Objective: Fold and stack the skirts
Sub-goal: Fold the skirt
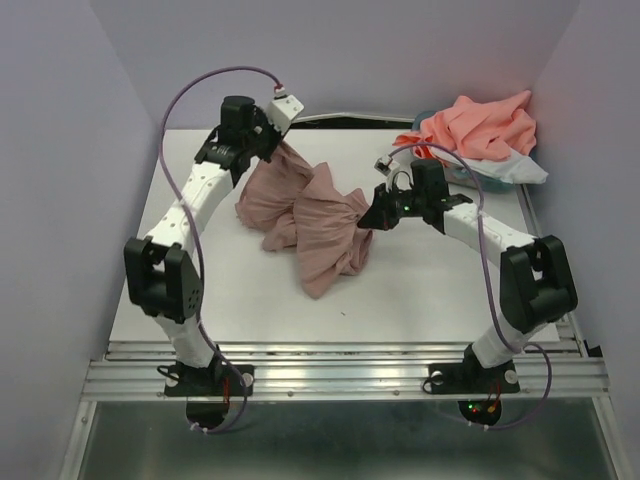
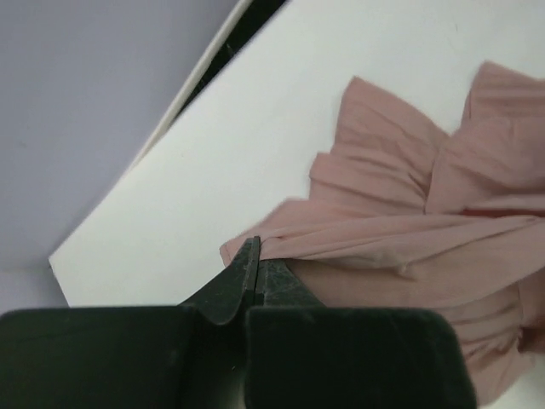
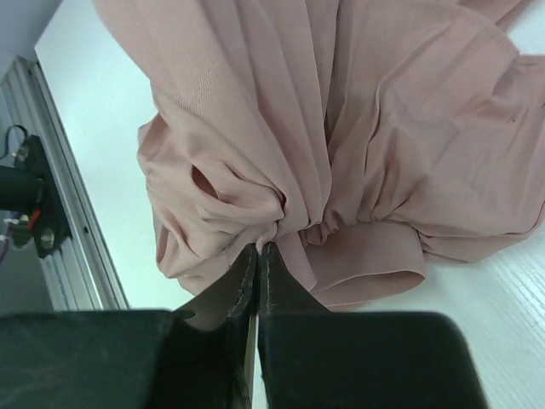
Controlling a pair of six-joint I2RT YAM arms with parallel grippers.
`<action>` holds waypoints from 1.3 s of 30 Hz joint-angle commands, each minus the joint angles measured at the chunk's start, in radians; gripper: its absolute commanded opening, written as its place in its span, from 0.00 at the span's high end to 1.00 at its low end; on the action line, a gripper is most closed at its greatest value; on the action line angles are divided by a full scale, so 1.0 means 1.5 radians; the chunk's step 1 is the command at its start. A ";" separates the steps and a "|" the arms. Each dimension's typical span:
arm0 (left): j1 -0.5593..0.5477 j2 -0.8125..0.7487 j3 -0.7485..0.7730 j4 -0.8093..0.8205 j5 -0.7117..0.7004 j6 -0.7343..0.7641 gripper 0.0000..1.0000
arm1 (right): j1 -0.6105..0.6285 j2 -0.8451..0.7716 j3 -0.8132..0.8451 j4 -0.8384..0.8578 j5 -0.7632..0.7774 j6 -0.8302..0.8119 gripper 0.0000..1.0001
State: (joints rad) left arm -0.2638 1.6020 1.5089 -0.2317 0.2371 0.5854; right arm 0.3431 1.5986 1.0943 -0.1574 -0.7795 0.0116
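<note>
Plainly early days. You have the mauve-pink skirt (image 1: 310, 225) bunched around the middle of the surface (image 1: 400, 300), strung between both arms. Your left claw (image 1: 272, 148), up toward the far-left corner, is clamped on one edge of the cloth. The left wrist view shows its tips (image 2: 255, 256) pressed together on a thin fold of the skirt (image 2: 409, 247). Your right claw (image 1: 372, 215), mid-surface toward the right edge, is pinched tight on what looks like the gathered waistband. In the right wrist view the tips (image 3: 260, 256) meet on that gather and the skirt (image 3: 358, 128) fans out in pleats beyond.

Done: nothing that counts. No skirt lies flat, none is folded, and no stack is started. The held skirt is crumpled, its upper part lifted and its lower lobe sagging onto the surface.

Left, by my reckoning: spread this one flat, fold it, set it down as the base. Then the coral-salmon cloth (image 1: 480, 125), heaped at the far-right corner, and the pale white-blue piece (image 1: 522, 168) poking out under that heap on its right side. Both sit unsorted and need the same treatment.
</note>
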 commanded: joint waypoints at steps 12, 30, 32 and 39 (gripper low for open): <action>-0.053 0.433 0.350 0.141 -0.040 -0.006 1.00 | -0.061 0.250 0.039 0.058 -0.052 0.096 0.99; -0.037 0.166 0.190 -0.049 -0.083 -0.097 0.19 | -0.061 0.202 -0.068 0.136 0.008 0.243 0.99; -0.029 0.117 0.121 -0.069 -0.023 -0.104 0.19 | -0.053 0.194 -0.110 0.170 0.004 0.292 0.99; -0.035 -0.030 -0.133 -0.071 0.146 -0.076 0.25 | 0.017 0.161 -0.182 0.281 -0.033 0.449 0.83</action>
State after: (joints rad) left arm -0.2947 1.5742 1.4624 -0.2985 0.3035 0.4622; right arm 0.2989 1.8866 0.8688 0.1478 -0.8089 0.5301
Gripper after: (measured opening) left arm 0.749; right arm 0.087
